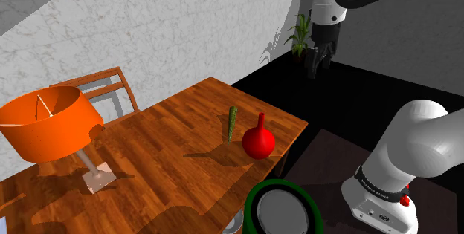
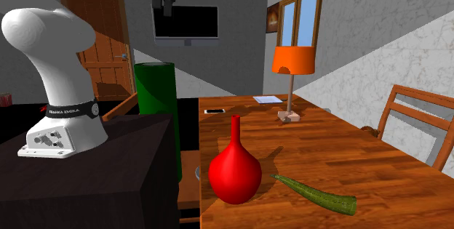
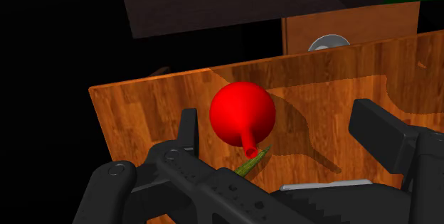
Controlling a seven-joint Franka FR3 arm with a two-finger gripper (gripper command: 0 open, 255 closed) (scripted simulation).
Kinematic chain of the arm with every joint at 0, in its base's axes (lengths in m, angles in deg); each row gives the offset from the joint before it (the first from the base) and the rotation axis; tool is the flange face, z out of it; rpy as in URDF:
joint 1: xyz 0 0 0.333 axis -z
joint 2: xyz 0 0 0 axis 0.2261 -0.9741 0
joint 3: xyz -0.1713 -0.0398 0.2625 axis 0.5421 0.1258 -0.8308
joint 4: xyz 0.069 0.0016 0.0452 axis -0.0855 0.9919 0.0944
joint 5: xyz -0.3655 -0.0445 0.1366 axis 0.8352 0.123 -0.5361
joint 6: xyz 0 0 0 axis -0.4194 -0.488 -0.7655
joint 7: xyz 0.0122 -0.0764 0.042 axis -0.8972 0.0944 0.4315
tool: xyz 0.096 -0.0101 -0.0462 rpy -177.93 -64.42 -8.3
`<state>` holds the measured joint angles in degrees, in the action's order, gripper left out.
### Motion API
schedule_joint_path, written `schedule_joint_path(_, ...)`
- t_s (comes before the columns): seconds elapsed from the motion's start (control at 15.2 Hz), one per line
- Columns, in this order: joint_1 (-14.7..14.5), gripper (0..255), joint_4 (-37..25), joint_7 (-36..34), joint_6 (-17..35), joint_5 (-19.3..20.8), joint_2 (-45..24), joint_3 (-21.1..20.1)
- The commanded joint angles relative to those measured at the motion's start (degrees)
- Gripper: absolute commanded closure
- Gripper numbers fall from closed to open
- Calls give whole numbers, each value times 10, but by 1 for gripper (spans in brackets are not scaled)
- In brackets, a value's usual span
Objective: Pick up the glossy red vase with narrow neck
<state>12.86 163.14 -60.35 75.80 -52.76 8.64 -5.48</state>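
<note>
Wooden table (image 1: 171, 158): the largest item and the work surface, with a bare top across most of its span.

White arm (image 1: 416, 143): the only arm present. It rises from the stand and carries its hand high above the floor, off the table's end.

Orange lamp (image 1: 48, 125): stands at the far end of the table, well apart from the work.

Red vase (image 1: 258, 142): upright near the table edge on the stand's side. It has a round belly and a narrow neck pointing straight up (so its long axis is vertical). A slim green vegetable (image 1: 232, 125) stands just beside it in the shoulder view and appears to lie on the table in the second exterior view; contact cannot be told.

Gripper (image 1: 318, 67): fingers spread wide, nothing between them touching.

Governing relation: the vase lies below the gripper, toward the shoulder view's lower left. In the wrist view the vase (image 3: 242, 112) sits between the fingers' lines but far beyond them, closer to one finger.

Judgement: the approach is not yet made. The next move calls for a long descent, with centring over the neck or belly.
</note>
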Motion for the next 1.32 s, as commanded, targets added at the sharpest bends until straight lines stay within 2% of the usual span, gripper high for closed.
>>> schedule_joint_path(0.0,0,0,0,0,0,0,0,0)
schedule_joint_path(0.66,-10,0,54,12,219,-3,-152,22)
schedule_joint_path(1.25,-23,0,27,36,396,-27,-344,36)
